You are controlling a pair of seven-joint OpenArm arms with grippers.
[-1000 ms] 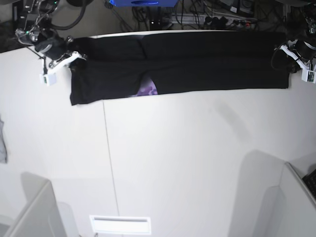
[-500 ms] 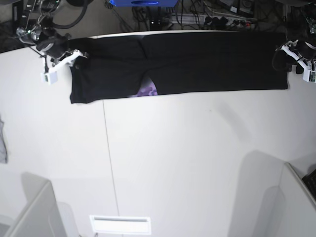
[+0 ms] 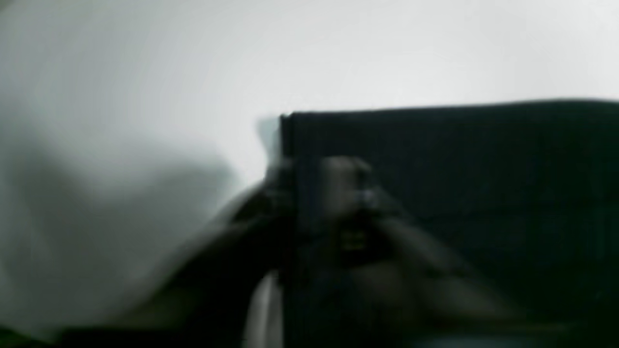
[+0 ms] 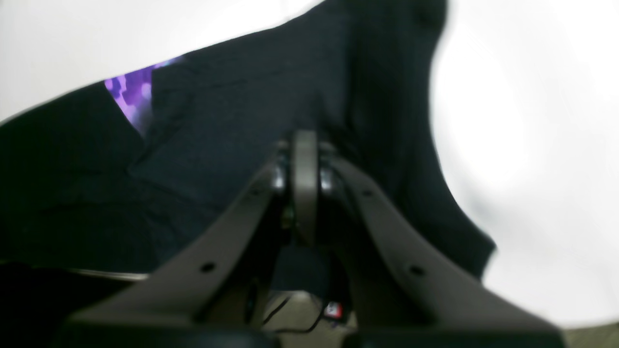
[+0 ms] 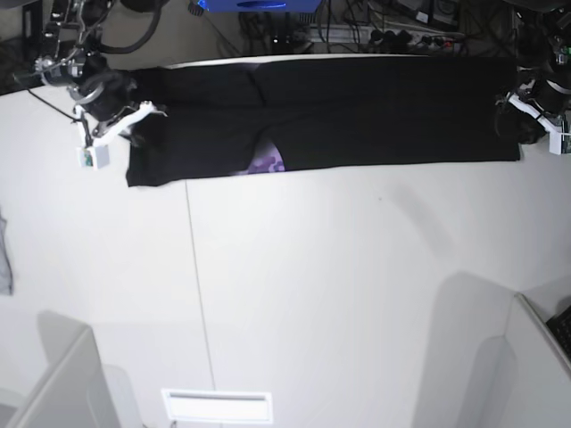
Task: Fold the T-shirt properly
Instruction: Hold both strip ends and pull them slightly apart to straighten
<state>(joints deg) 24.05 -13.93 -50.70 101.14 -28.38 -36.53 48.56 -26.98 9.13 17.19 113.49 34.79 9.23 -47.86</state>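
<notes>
The black T-shirt lies folded into a long strip along the table's far edge. A bit of purple print peeks out at its near edge. My right gripper sits at the strip's left end. In the right wrist view its fingers are pressed together on raised black cloth, with the print to the left. My left gripper is at the strip's right end. The blurred left wrist view shows it closing at the shirt's end edge.
A grey cloth scrap lies at the table's left edge. A white slotted plate sits at the front. Grey panels stand at the front left and front right. Cables run behind the table.
Both grippers opened briefly and are closing again on the shirt's ends. The right gripper shifted slightly nearer and onto the left end; the left gripper moved in over the right end.
</notes>
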